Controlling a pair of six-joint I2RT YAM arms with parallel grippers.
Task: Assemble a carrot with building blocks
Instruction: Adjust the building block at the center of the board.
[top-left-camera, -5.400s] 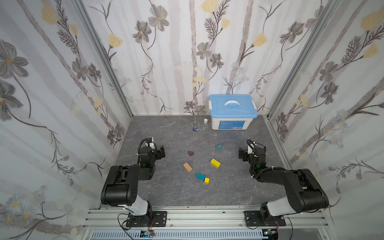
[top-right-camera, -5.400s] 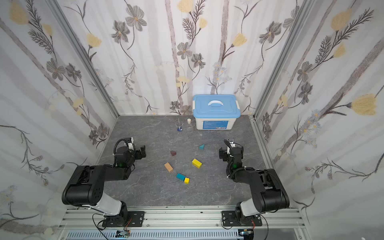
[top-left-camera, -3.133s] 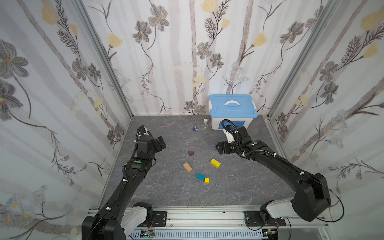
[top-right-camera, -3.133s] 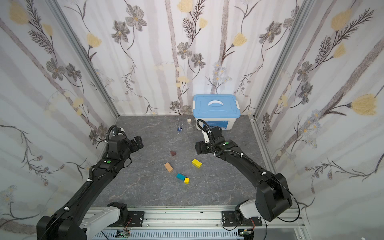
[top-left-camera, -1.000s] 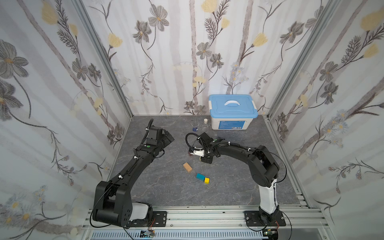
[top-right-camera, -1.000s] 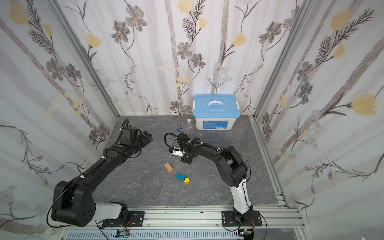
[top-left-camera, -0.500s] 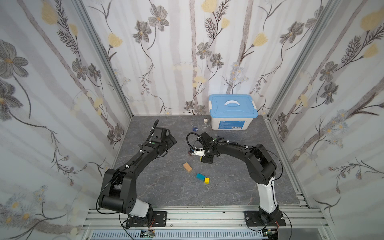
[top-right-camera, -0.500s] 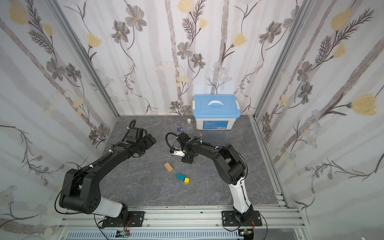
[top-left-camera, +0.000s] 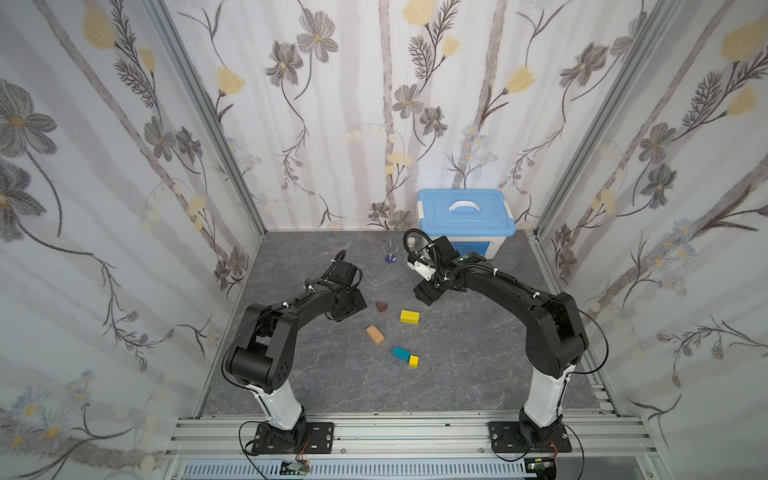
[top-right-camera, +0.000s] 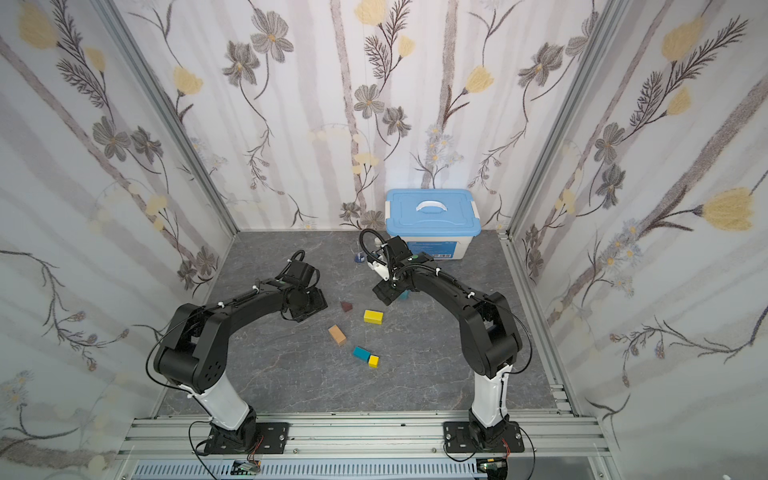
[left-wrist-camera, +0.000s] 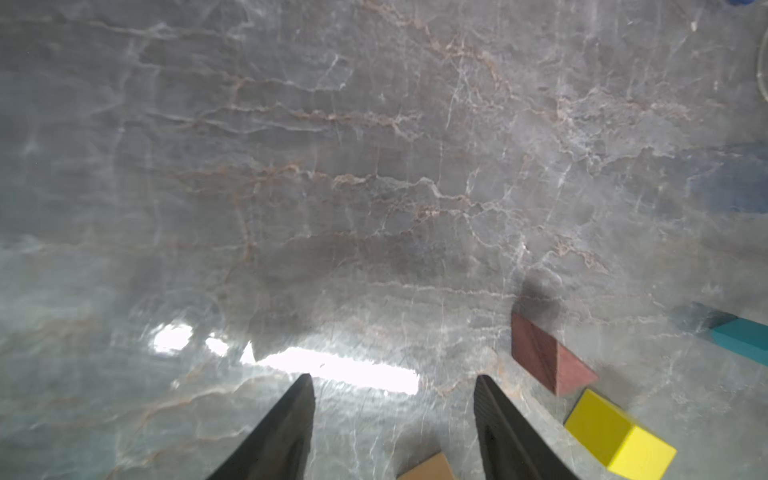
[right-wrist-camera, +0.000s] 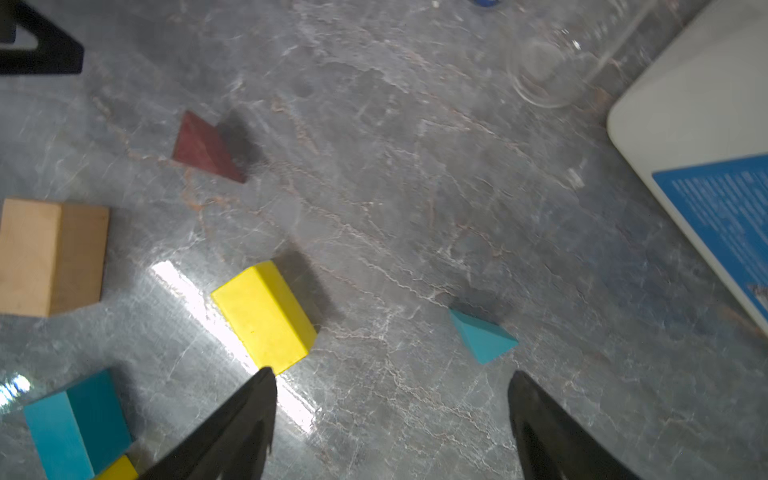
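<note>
The building blocks lie scattered on the grey floor, and no carrot column shows. In both top views I see the maroon wedge (top-left-camera: 381, 306), yellow brick (top-left-camera: 409, 316), tan brick (top-left-camera: 375, 334), and teal brick (top-left-camera: 401, 353) touching the yellow cube (top-left-camera: 413, 360). The teal wedge (right-wrist-camera: 482, 338) lies just ahead of my right gripper (right-wrist-camera: 390, 376), which is open and empty above the floor. My left gripper (left-wrist-camera: 392, 382) is open and empty, just left of the maroon wedge (left-wrist-camera: 544, 357). The tan brick (left-wrist-camera: 428, 469) peeks in between its fingers.
A blue-lidded white box (top-left-camera: 465, 216) stands at the back wall, close behind the right arm. A small glass beaker (top-left-camera: 390, 253) stands left of the box. Flowered walls enclose the floor on three sides.
My right gripper has drawn back toward the box, leaving the yellow brick on the floor. My left gripper has narrowed and moved nearer the maroon wedge.
</note>
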